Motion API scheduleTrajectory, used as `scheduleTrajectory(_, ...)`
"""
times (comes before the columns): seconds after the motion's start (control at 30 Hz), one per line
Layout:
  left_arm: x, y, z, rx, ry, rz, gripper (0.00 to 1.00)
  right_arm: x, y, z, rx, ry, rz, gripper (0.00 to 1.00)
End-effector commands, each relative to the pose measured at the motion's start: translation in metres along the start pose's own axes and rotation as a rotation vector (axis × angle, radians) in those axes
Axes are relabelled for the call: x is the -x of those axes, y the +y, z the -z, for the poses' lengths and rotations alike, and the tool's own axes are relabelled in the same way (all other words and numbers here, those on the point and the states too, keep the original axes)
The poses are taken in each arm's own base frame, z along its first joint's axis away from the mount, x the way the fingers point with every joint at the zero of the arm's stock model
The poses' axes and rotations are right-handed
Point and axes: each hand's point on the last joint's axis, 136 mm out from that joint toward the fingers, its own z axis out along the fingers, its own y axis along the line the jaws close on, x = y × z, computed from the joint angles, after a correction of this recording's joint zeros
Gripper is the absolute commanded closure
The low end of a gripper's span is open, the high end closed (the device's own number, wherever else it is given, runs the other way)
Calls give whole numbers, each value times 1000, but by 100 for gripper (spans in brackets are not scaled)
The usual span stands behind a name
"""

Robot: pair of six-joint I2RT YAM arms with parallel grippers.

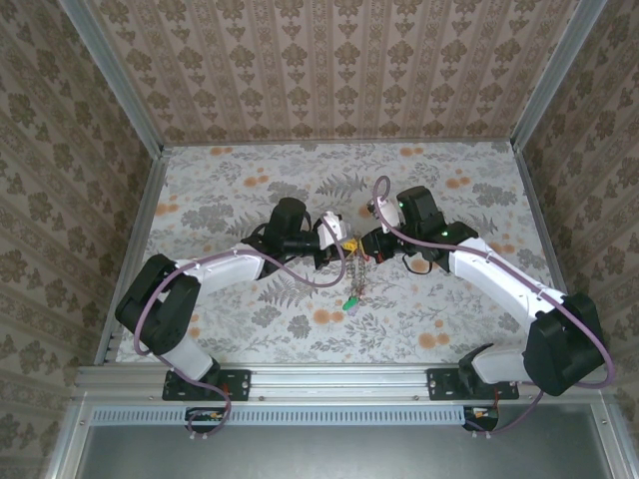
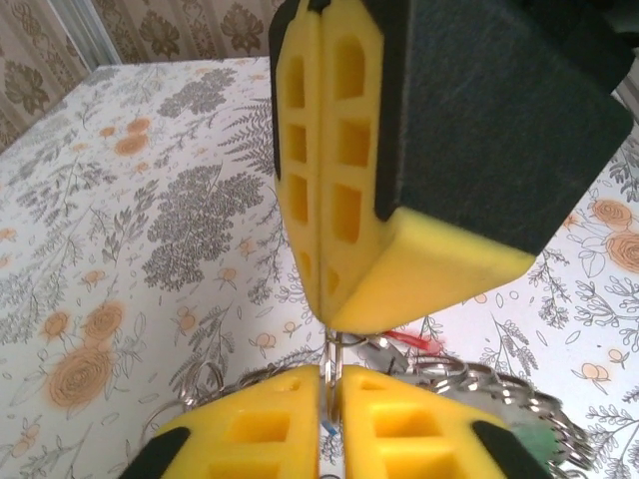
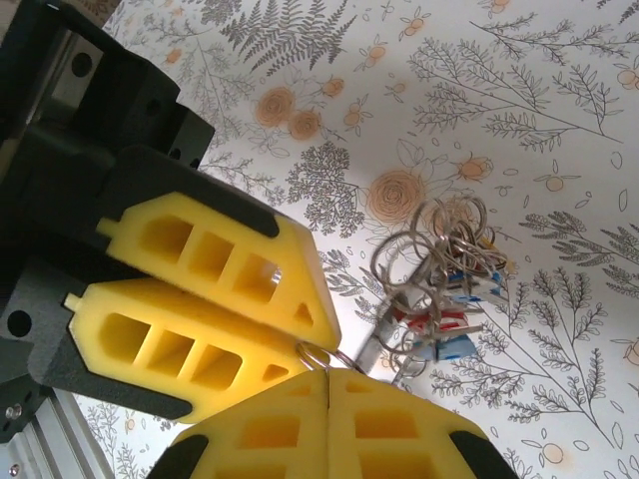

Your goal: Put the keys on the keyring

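Right gripper [image 3: 327,387]: jaws pressed flat together, thin wire loop of keyring [image 3: 434,289] pinched at tips. Left gripper [image 2: 331,387]: tip to tip against right one, jaws parted by narrow slit, ring wire running through slit. Gripped or loose there, cannot tell. Keyring hangs below both grippers over middle of floral surface [image 1: 220,190]. Keys bunched, blue tag [image 3: 457,347] and red tag [image 3: 424,317] among them, green tag [image 1: 351,299] lowest.

Brown damask wallpapered walls [image 1: 329,70] enclose a tabletop printed with grey leaves and orange flowers [image 1: 220,180], edged by aluminium rails [image 1: 339,382]; the light is even.
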Motion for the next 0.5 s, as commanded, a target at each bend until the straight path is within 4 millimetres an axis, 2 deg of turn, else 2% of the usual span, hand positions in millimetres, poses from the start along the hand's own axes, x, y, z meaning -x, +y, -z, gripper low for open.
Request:
scheduleTrajectory(0.0, 3, -1, 2, -15, 7, -15, 82, 14, 14, 7, 57, -55, 33, 100)
scheduleTrajectory(0.27, 5, 1, 2, -22, 22, -33, 74, 13, 16, 8, 66, -44, 43, 100)
scheduleTrajectory(0.47, 10, 3, 3, -13, 15, -46, 72, 11, 16, 7, 63, -30, 49, 100)
